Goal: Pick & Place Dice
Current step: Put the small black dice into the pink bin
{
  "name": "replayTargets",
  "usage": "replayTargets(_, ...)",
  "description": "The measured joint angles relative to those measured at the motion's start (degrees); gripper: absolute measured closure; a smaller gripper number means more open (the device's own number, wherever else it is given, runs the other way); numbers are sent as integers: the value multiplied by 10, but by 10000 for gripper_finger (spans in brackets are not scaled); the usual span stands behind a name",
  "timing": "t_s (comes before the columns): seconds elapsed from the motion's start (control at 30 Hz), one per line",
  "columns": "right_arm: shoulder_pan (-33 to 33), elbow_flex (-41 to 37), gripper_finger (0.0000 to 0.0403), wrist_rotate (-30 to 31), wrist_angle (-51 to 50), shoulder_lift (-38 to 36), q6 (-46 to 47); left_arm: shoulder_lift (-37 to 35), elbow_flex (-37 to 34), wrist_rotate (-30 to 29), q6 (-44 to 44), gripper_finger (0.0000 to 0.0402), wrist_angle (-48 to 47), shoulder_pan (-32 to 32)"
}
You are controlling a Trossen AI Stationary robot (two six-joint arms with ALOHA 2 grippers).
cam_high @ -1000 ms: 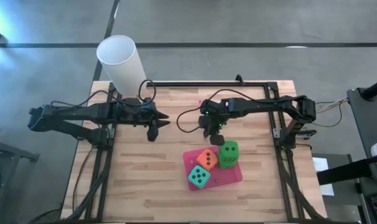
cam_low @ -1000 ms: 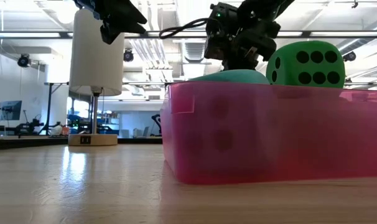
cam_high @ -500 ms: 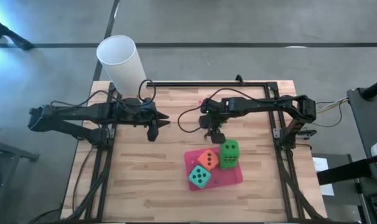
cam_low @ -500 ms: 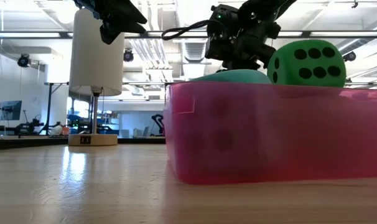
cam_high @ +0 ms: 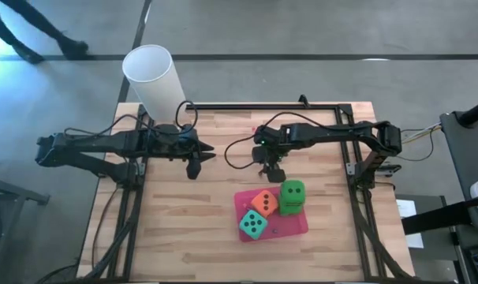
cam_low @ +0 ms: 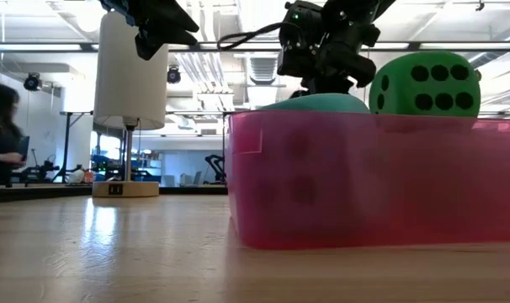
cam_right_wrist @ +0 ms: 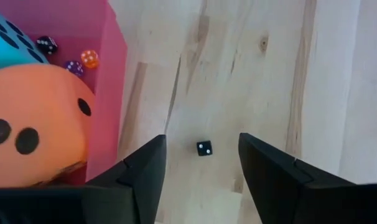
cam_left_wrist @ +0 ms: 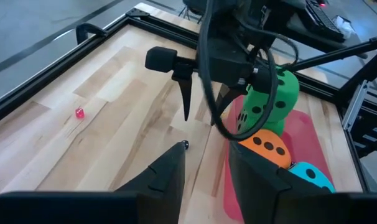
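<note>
Right pincer hovering over the bench, fingers parted, holding nothing. Directly below, between the fingertips in the wrist view, a tiny black die on bare wood. Just beside, a pink tray carrying the green dice stacked at the far edge, orange die and teal die alongside. Left pincer waiting well apart, narrowly open, empty.

wooden table, pink tray (near edge)
</note>
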Motion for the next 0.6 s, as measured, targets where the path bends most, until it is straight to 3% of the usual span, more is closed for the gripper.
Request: replayTargets(0.6, -24, 24, 208, 14, 10, 26, -22, 0, 0, 1, 2, 274, -3, 0)
